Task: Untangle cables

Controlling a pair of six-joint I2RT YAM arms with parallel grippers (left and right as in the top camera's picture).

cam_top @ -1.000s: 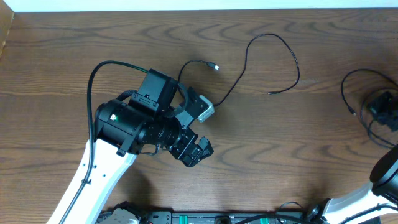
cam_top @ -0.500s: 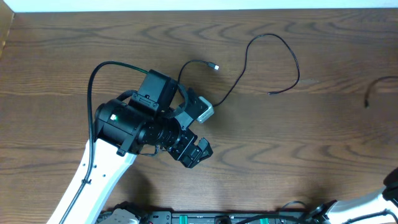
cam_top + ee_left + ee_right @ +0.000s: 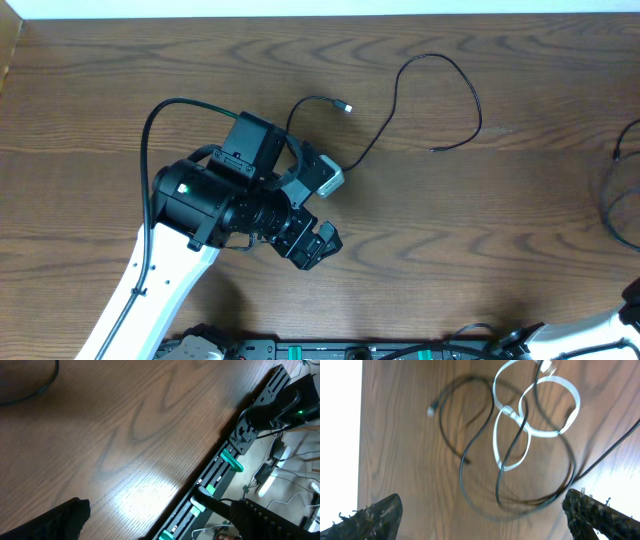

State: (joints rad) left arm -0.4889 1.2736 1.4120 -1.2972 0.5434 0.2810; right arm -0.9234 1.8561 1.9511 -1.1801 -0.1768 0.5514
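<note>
One black cable (image 3: 478,105) lies on the bench (image 3: 500,250); one white cable (image 3: 510,412) tangles with black cables (image 3: 461,480). Left claw (image 3: 160,517) and right claw (image 3: 485,512) both gape, released.

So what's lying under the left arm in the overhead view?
Two stretches of thin black cable run beneath the left arm; whether they join there is covered.
</note>
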